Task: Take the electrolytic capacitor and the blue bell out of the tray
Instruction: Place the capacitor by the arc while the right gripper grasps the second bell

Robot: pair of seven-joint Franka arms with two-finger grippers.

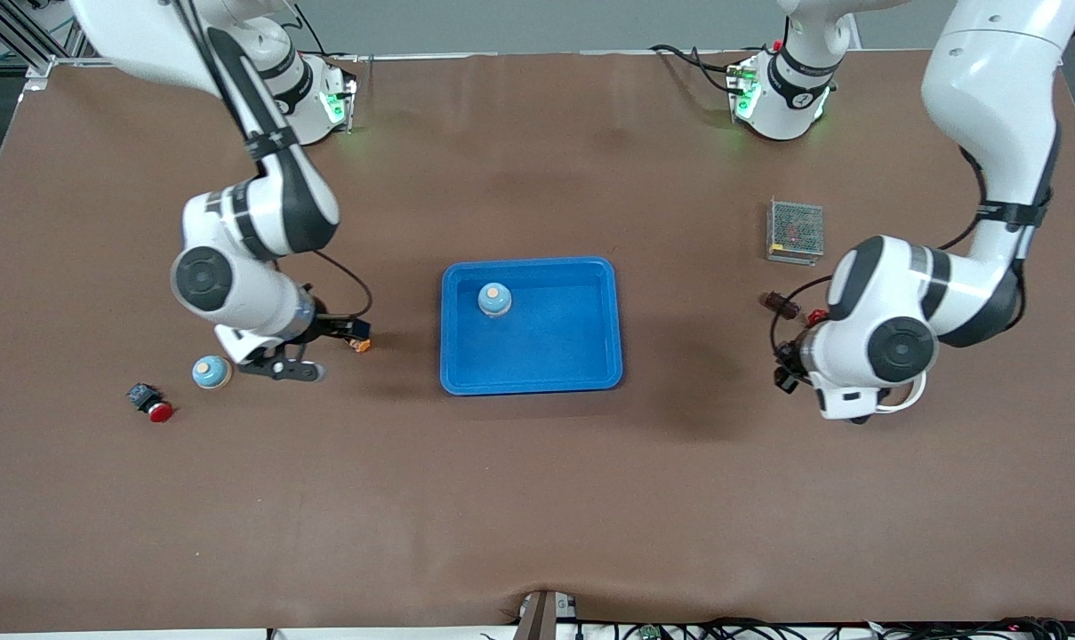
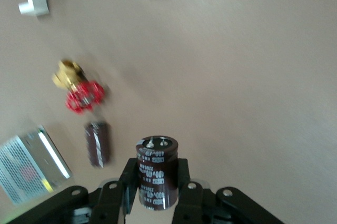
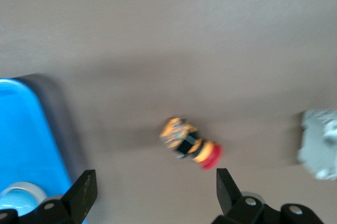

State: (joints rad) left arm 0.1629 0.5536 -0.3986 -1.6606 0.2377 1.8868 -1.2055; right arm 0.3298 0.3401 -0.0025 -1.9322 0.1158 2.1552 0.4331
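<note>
The brown worktop (image 1: 537, 498) fills the front view, with both arm bases along its top edge. At the right arm's end, low in the frame, lies a small red-capped push button (image 1: 151, 406). Just beside it stands a loose blue bell (image 1: 211, 372), a glossy blue dome with a pale button on top. The right tool (image 1: 279, 363) hangs close beside that bell with its jaws spread wide and nothing between them.

In the middle of the frame sits the bright blue shallow plastic tray (image 1: 531, 388). A second blue dome bell (image 1: 494, 300) stands upright in the tray's upper corner toward the right arm. It is probably hard, light and slick. A pinch low across its base should hold better than one on the curved crown.

At the left arm's end, the left tool (image 2: 156, 192) is clamped across the lower body of a dark brown electrolytic capacitor (image 2: 158, 163). This is a stiff upright cylinder with a black top and white print, held over bare worktop and clear of the tray. Its smooth sleeve may slip, so a mid-body grip suits it. Nearby lie another brown capacitor (image 2: 97, 143), a brass valve with a red handwheel (image 2: 79, 90) and a metal mesh box (image 1: 795, 231).
</note>
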